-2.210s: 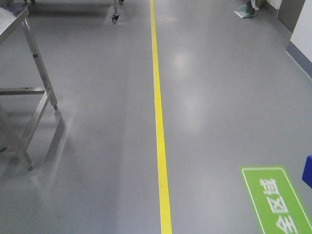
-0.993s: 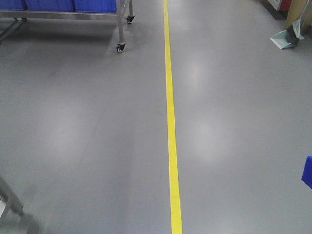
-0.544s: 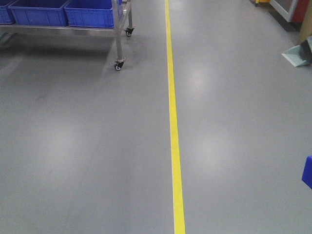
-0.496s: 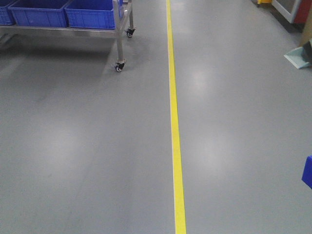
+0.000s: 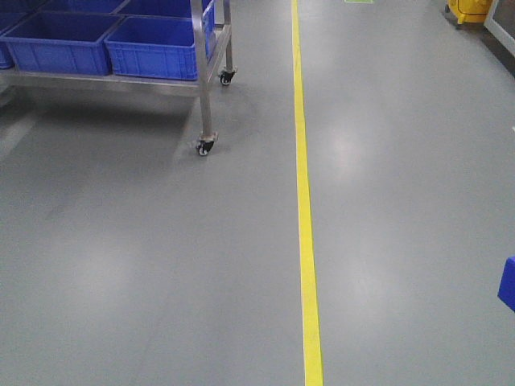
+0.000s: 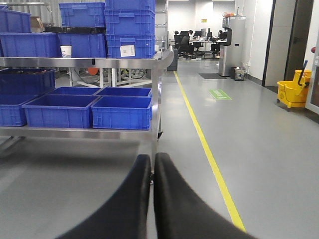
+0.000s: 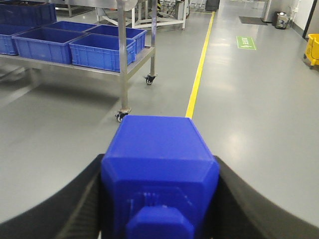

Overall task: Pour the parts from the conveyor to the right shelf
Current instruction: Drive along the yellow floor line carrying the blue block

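My right gripper [image 7: 159,199] is shut on the bright-blue cube block [image 7: 159,164], its square stud facing the camera; a corner of the block shows at the right edge of the front view [image 5: 507,283]. My left gripper [image 6: 152,167] is shut and empty, held above the floor. The stainless-steel shelf [image 5: 211,72] on caster wheels stands ahead at the left with blue bins [image 5: 157,47] on its lower level; it also shows in the left wrist view [image 6: 155,74] and the right wrist view [image 7: 122,59]. The conveyor is out of view.
A yellow floor line [image 5: 306,201] runs straight ahead over grey floor. A yellow mop bucket [image 6: 294,92] stands far right. A green floor sign [image 7: 245,42] lies beyond. Stacked blue bins [image 6: 129,27] sit on the shelf's upper level. An office area lies far ahead.
The floor has slid toward me: the shelf with blue bins has come nearer and lower in view, and the dustpan at the right has passed out of view. The block stays held.
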### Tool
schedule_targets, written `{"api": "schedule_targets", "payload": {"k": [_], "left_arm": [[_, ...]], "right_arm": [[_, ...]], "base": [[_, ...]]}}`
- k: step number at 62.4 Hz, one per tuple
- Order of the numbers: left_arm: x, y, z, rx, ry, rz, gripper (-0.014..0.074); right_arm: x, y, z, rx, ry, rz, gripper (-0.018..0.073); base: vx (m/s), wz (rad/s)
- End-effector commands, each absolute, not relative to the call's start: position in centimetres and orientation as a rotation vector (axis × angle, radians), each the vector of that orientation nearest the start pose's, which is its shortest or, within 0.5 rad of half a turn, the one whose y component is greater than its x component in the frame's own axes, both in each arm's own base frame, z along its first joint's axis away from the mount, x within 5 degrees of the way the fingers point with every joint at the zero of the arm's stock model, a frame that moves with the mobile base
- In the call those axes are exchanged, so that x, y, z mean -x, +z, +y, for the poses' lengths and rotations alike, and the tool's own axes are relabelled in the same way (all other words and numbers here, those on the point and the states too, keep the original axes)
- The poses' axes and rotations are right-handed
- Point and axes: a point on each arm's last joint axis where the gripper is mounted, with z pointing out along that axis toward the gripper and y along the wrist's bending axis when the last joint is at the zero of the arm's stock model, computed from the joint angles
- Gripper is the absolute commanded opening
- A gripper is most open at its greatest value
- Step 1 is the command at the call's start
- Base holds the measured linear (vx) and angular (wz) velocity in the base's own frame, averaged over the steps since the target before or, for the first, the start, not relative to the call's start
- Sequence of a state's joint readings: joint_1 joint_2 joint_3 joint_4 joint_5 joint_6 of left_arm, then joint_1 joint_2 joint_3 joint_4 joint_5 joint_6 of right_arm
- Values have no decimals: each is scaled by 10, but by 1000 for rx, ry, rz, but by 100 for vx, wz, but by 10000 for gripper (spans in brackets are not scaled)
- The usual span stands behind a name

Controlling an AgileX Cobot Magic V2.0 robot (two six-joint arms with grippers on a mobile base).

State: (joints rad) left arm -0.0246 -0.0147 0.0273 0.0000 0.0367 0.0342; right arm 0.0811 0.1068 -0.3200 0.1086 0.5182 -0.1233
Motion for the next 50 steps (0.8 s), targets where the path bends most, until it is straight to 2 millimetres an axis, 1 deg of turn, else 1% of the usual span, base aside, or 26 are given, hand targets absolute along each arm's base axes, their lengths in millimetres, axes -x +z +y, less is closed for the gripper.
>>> {"api": "schedule_targets", "payload": {"k": [1,50], "left_arm": [[-56,199,-1,-38,0,1474,-6],[-56,199,-1,-38,0,1474,-6]], "right_arm": [[-46,282,8,123,75,1690,-5],[-46,282,8,123,76,1690,-5]], "base": [[74,-1],[70,-1]]}}
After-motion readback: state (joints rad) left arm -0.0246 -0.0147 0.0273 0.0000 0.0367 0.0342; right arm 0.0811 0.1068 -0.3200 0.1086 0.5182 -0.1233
